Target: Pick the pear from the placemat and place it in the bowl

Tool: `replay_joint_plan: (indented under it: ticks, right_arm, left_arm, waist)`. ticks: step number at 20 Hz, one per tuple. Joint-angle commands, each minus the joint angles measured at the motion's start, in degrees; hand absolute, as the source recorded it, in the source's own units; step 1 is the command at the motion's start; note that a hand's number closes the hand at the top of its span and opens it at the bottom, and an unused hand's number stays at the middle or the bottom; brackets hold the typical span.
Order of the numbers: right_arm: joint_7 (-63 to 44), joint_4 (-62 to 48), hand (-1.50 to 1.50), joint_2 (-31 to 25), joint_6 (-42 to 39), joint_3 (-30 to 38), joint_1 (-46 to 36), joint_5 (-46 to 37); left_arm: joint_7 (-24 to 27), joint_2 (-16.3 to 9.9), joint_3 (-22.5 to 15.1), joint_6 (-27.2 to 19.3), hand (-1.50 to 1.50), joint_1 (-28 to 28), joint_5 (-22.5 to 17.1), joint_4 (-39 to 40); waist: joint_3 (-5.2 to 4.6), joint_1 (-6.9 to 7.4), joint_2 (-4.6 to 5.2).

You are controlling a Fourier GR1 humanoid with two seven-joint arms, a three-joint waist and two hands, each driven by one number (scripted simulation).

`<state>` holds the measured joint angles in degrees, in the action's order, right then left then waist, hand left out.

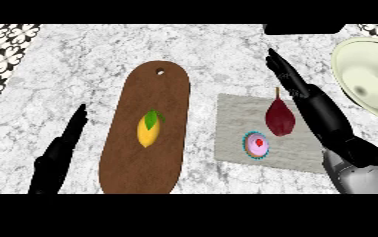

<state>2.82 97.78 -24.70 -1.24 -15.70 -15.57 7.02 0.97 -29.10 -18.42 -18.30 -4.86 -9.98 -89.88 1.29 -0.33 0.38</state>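
The pear [280, 118], a dark red one with its stem pointing to twelve o'clock, lay on the grey placemat [236, 131] at about four o'clock from the middle of the marble worktop [88, 66]. The right hand [306, 93] stretched along the pear's three o'clock side, just beside it, fingers straight and pressed together, nothing held. I could not tell whether it touched the fruit. The left hand [63, 148] rested at the view's eight o'clock, fingers straight and up, holding nothing.

The chief risk, as I judged it, lay with the flat hand. If the fingers closed from where they were, they might nudge the pear sideways toward nine o'clock instead of wrapping it, and a tapered fruit lying on its side would be apt to roll or pivot on the mat. Just below the pear, at its seven o'clock, sat a small cupcake [256, 145] with pink icing in a teal case; a pear pushed that way could knock it, or a closing thumb could catch it. The stem end was narrow, so a grasp taken too near it might slip.

As for containers, the pale bowl [347, 56] sat at two o'clock, cut by the view's edge, and the part I could see held nothing. The long wooden board [129, 146], left of the mat, carried a lemon [148, 130] with a green leaf. A dark object [303, 28] sat at the top edge; what it was I could not make out.
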Motion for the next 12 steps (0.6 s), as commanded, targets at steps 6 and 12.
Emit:
replay_joint_plan:
  ticks: [6, 12]
  right_arm:
    - [-1.06, 1.62, 1.5, -10.34, -0.6, 14.54, -9.13, -0.88]
    - [-18.77, 1.8, -1.5, -13.44, 17.98, 11.38, 10.36, -24.43]
  left_arm:
    - [-3.94, -2.9, 11.71, -2.0, 0.0, 9.97, -3.12, -1.49]
    - [-4.12, -0.47, 10.67, -2.53, 0.0, 6.28, -4.67, -1.59]
  waist:
    - [-1.3, -0.3, -0.58]
    - [-1.43, -4.16, -1.43]
